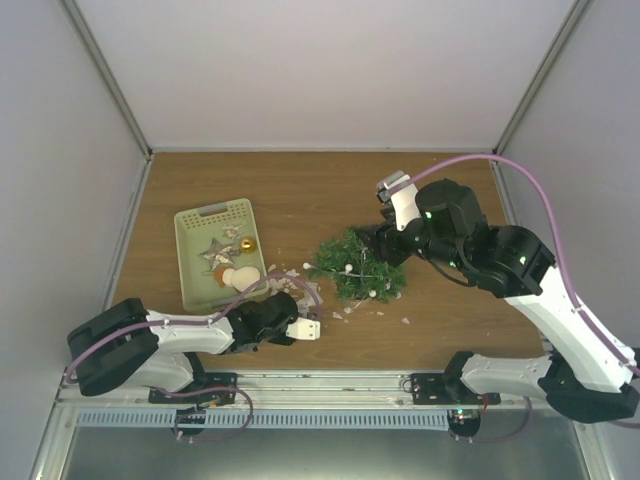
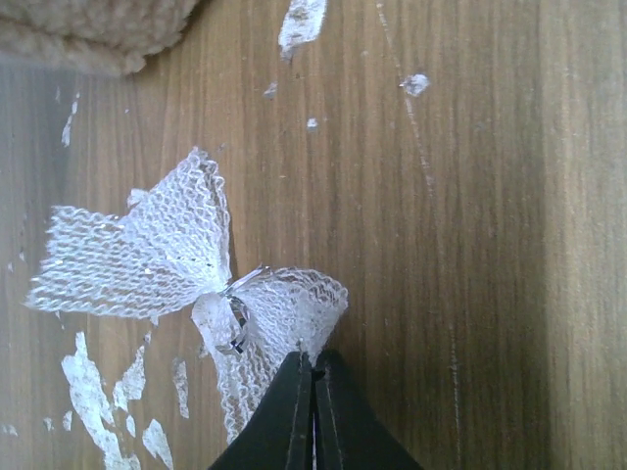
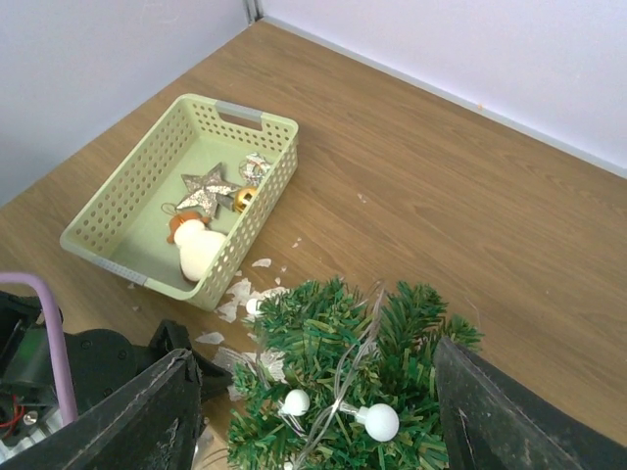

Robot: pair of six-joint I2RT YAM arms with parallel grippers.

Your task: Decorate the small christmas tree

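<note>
The small christmas tree (image 1: 355, 268) lies near the table's middle, with a clear wire of white bulbs (image 3: 377, 421) on its dark green branches (image 3: 333, 333). My right gripper (image 1: 383, 240) is partly open, with its fingers (image 3: 147, 411) high above the table. My left gripper (image 1: 287, 298) is low over the table, left of the tree. In the left wrist view its jaws (image 2: 313, 360) are shut on the edge of a white mesh bow (image 2: 157, 255), which lies flat on the wood. The tree's pot is hidden.
A pale green tray (image 1: 190, 225) at the left holds a silver star (image 3: 206, 188), a gold ball (image 1: 246, 244) and a cream snowman (image 3: 201, 250). White flakes (image 2: 93, 392) litter the wood between tray and tree. A fluffy beige item (image 2: 88, 29) lies just beyond the bow.
</note>
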